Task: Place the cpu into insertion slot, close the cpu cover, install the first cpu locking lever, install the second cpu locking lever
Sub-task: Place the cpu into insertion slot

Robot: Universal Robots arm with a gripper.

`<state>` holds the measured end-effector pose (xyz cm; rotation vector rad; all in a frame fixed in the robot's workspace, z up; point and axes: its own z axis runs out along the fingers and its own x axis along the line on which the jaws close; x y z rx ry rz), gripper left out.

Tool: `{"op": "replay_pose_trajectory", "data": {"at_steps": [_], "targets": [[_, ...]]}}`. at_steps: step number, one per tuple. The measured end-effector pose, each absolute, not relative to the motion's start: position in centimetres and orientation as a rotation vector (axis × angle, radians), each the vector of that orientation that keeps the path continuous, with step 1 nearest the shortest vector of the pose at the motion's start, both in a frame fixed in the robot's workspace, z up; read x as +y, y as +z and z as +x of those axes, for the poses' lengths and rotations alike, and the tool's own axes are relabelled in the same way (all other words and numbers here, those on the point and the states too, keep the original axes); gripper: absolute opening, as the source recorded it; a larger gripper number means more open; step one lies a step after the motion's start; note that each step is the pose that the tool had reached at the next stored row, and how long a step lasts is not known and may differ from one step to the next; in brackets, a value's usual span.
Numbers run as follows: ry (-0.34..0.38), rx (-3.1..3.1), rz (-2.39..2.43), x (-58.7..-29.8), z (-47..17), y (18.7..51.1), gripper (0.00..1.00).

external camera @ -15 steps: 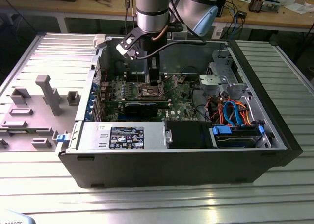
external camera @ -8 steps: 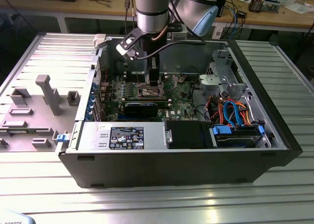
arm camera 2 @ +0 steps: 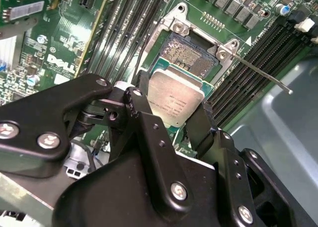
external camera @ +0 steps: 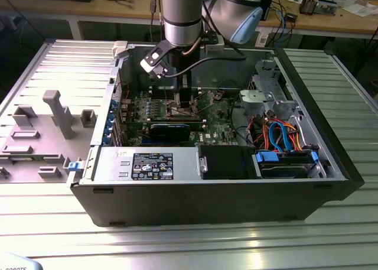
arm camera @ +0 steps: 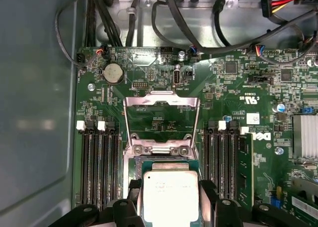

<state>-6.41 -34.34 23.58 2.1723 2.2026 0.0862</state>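
Note:
My gripper (arm camera 2: 175, 102) is shut on the cpu (arm camera 2: 176, 99), a flat square chip with a dull silver top, held by two opposite edges between the black fingers (arm camera 2: 144, 108). The chip hangs tilted just above the insertion slot (arm camera 2: 191, 55), whose dark pin field is still partly bare. In the first wrist view the cpu (arm camera: 170, 194) sits between the fingers, and the cpu cover (arm camera: 161, 101), a silvery frame, stands swung up beyond the socket. A thin locking lever (arm camera 2: 261, 74) sticks out from the socket's corner. In the exterior view the gripper (external camera: 184, 101) reaches down into the open case.
Long black memory slots (arm camera: 99, 167) flank the socket on both sides. The open computer case (external camera: 207, 193) holds a black card with a green stripe (external camera: 170, 130), blue and orange drive cables (external camera: 283, 137) and a metal drive cage (external camera: 266, 93). A grey fixture plate (external camera: 53, 116) lies at the exterior view's left.

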Motion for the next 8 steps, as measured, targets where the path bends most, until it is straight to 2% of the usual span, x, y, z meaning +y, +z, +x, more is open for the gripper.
{"op": "replay_pose_trajectory", "data": {"at_steps": [8], "targets": [[0.093,2.201,2.170,-34.32,-6.69,22.72,0.54]]}}
